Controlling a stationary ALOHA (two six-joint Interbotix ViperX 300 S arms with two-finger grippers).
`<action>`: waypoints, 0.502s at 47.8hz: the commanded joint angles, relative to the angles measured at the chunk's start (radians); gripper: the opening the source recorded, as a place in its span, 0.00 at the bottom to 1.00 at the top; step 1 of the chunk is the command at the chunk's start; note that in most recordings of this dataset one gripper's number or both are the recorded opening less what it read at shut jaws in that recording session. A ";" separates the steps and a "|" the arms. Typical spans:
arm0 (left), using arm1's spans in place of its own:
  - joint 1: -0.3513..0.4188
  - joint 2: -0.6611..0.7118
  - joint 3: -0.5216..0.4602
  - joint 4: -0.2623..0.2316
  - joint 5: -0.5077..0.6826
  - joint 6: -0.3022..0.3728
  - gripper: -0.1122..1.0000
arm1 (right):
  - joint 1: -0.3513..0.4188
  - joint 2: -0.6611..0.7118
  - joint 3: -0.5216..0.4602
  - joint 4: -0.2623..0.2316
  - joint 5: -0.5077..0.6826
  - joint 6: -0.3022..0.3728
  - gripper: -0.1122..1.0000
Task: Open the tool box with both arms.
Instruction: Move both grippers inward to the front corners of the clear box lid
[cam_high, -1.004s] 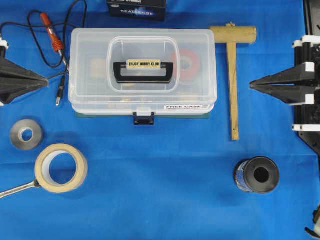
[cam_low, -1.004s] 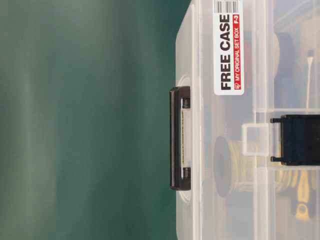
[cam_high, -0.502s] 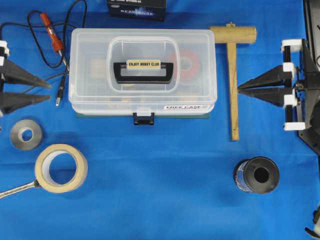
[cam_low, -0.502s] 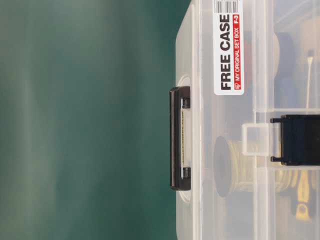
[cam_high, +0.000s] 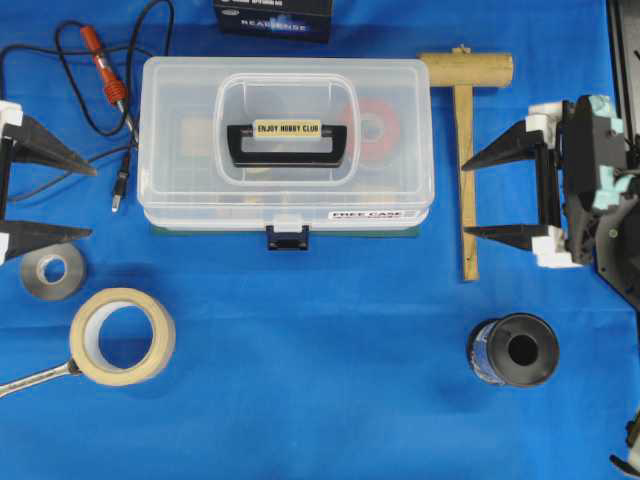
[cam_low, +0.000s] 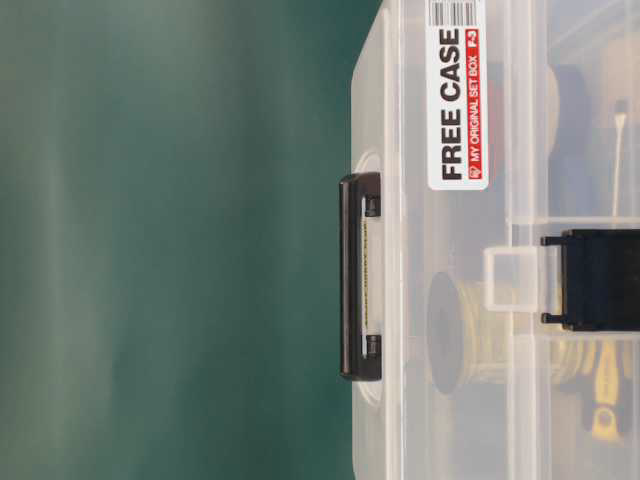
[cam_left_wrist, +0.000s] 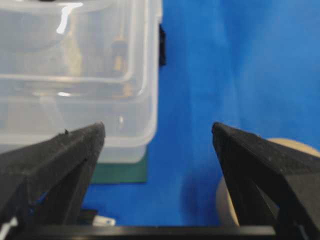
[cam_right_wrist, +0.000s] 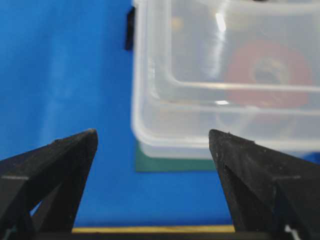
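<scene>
Tape rolls and a dark spool lie nearest on the blue cloth, clear of the work. Mid-table, the tool box (cam_high: 287, 143) sits shut, its dark latch (cam_high: 287, 237) facing front. Left gripper (cam_high: 85, 203) and right gripper (cam_high: 469, 195), both spread wide and empty, flank it apart; one should steady the lid while the other flips the latch squarely, avoiding the wooden mallet (cam_high: 466, 150).

Tool box (cam_high: 287, 140): clear plastic, black handle (cam_high: 288, 145) with cream label, dark latch (cam_high: 287, 237). Cloth (cam_high: 320, 380): solid blue. Grippers (cam_high: 88, 203) (cam_high: 468, 197): black, white mounts; mallet (cam_high: 466, 150): tan wood.
</scene>
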 joint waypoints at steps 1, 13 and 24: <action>0.072 0.037 -0.002 0.002 -0.003 0.002 0.93 | -0.044 0.021 -0.029 -0.006 0.005 0.000 0.88; 0.253 0.167 0.000 0.005 0.005 0.031 0.93 | -0.130 0.152 -0.060 -0.023 0.052 -0.006 0.88; 0.273 0.239 -0.011 0.003 -0.023 0.064 0.93 | -0.140 0.250 -0.104 -0.044 0.057 -0.008 0.88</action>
